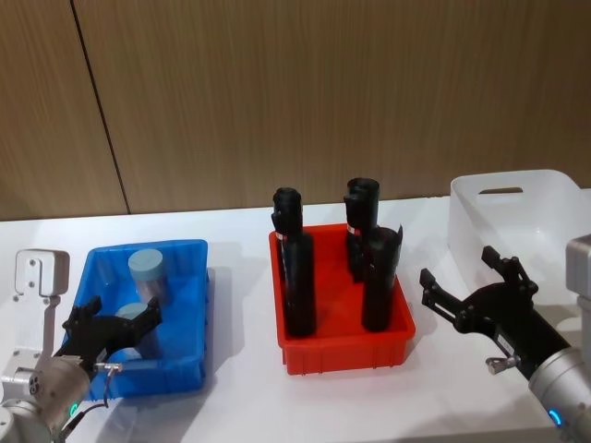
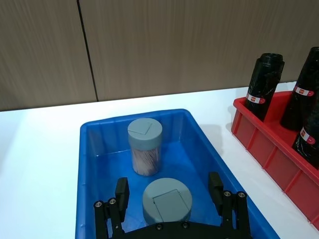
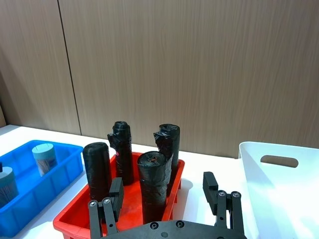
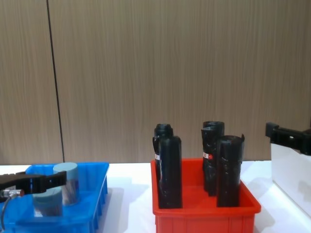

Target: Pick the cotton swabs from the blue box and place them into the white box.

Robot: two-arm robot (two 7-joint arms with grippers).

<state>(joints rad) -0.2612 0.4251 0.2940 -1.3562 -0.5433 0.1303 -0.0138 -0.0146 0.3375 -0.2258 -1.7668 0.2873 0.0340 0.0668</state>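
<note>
White tabletop [image 1: 240,277] carries the blue box [image 2: 88,174], where two tubs of cotton swabs [image 2: 145,144] stand upright. The left gripper [image 2: 168,191] hangs wide open astride the nearer tub [image 2: 167,205], gripping nothing, apparently lined up to grasp it. The right gripper [image 1: 464,277], open and empty, waits beside the white box [image 1: 517,221], the tubs' destination.

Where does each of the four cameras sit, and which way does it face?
Head: high, facing forward and down onto blue box, red bin, white box; left gripper, right gripper show.
Left wrist: behind the left gripper, facing two cotton swabs in the blue box; open fingers show.
Right wrist: behind the right gripper, facing black rolls; open fingers show.
Chest: low, facing forward, side-on; grippers at both edges.
Shared: all see the red bin.
</note>
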